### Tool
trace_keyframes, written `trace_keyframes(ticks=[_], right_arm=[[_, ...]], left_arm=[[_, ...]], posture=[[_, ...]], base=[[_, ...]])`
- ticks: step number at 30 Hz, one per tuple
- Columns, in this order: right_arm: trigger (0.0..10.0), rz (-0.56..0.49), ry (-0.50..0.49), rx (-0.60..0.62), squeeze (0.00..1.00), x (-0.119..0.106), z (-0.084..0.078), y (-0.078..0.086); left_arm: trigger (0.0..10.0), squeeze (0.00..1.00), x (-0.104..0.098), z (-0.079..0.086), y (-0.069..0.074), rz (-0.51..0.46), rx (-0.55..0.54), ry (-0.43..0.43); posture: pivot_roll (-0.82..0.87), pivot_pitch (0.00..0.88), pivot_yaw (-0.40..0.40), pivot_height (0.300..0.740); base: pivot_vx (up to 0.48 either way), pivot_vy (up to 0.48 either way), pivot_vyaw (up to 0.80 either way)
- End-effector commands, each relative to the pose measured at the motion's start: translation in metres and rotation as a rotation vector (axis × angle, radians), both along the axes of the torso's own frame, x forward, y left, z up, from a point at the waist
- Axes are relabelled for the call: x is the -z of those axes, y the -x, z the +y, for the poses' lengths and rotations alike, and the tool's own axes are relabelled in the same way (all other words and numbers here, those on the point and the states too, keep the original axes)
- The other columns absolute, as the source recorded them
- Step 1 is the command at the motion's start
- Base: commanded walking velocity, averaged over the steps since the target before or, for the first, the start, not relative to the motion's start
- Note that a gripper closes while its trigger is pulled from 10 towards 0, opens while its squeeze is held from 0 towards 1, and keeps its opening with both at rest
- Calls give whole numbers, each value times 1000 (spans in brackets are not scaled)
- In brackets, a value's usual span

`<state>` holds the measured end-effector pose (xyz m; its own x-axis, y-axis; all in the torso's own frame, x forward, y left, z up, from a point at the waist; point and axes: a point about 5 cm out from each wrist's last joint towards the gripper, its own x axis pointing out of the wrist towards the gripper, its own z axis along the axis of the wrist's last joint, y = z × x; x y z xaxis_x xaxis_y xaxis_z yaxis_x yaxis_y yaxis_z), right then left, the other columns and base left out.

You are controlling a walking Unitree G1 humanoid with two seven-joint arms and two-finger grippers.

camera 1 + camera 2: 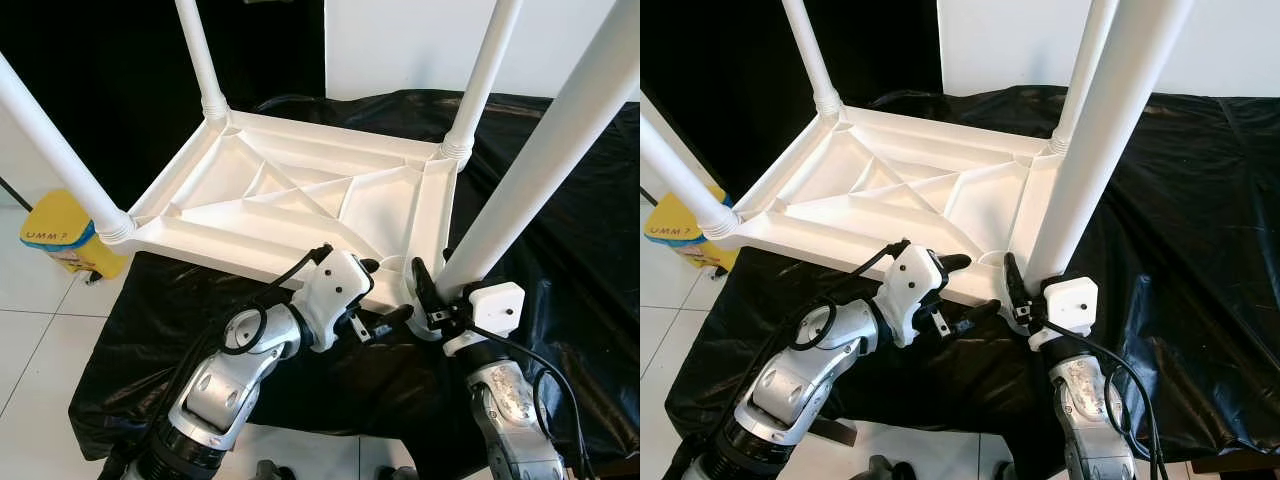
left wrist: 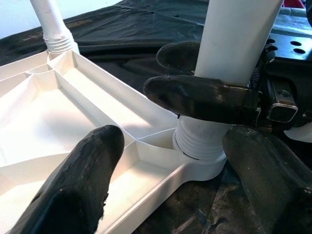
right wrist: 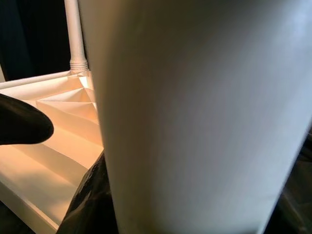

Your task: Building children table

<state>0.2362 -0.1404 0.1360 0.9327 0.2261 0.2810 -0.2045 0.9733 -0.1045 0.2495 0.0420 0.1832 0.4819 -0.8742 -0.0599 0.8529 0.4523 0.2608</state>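
Right gripper (image 1: 428, 290) is clamped around the near-right table leg (image 1: 540, 150), low down just above its ribbed collar, one black finger (image 2: 195, 95) wrapped across the front of the white tube and the other behind it. Directly below that grip the leg seats into the corner socket of the upturned white table top (image 1: 300, 200), which lies underside-up with its ribs and triangular cells facing the camera. Left gripper (image 1: 375, 295) sits just beside the right one, at the same near corner, its two fingers spread apart with one over the table top's inner cell and the other out past the rim, touching nothing that can be made out. Three more legs stand upright in the other corners, farther away from both grippers: a far-right leg (image 1: 480, 80), a far-left leg (image 1: 200, 55) and a near-left leg (image 1: 55, 150). Black sheeting (image 1: 570, 230) lies under the table top. Beyond the near-left leg, well apart from the left gripper, a yellow container (image 1: 60, 235) stands on the tiled floor (image 1: 30, 340).
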Motion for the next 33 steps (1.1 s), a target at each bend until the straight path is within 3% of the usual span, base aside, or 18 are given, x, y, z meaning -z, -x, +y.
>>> trace_keyframes(ticks=[1,9,18,22,33], right_arm=[[10000,197,24,-33,0,33,4,4],[10000,300,-12,38,0,35,-5,-9],[10000,299,-16,150,0,35,-16,-16],[10000,260,-25,326,0,33,-28,-14],[10000,217,-113,578,0,28,-38,-6]], left_arm=[[10000,0,-2,-1,1,-14,13,-3],[10000,0,-3,-2,0,-20,19,-2],[10000,0,-3,-4,0,-22,16,3],[10000,0,-3,-4,0,-23,16,5],[10000,0,-2,-6,1,-24,24,7]], posture=[[-119,146,63,740],[-121,134,55,740],[-119,128,46,740],[-121,121,44,740],[-126,113,40,740]], base=[[0,0,0],[0,0,0],[0,0,0],[0,0,0],[0,0,0]])
